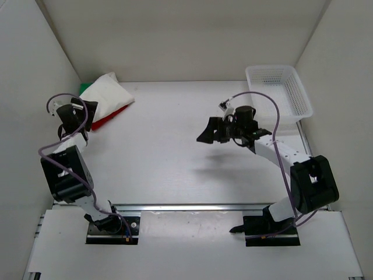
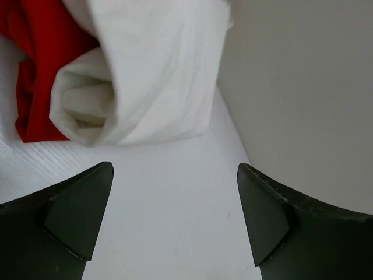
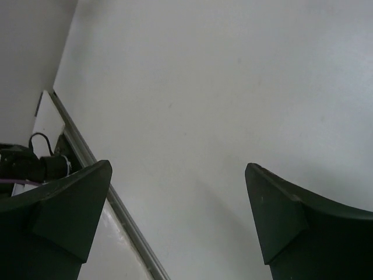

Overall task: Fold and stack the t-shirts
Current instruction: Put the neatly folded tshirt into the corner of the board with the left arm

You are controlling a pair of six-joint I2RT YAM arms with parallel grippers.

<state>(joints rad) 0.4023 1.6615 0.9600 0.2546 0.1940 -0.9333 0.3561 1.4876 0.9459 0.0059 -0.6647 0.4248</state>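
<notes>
left fingers (image 2: 76,217) wide apart, holding nothing. right fingers (image 3: 64,210) likewise spread and empty, hanging over bare desk (image 1: 163,151) mid-field.

shirts piled in the far-left corner: white shirt (image 2: 157,64) on top, red shirt (image 2: 32,58) under it, green shirt (image 1: 86,87) only a sliver at the back (its fold can't be judged from here). basket (image 1: 278,87) far right, well apart.

the white shirt's rolled fold edge faces the left fingers, just ahead of the tips and toward their left side, not touching.

judgement: stacking looks about done, only squaring up remains. to do it well, nudge low along the desk against the fold, gently, so the top layer doesn't slide off the red. wall (image 2: 303,87) sits close on the right, so little room.
</notes>
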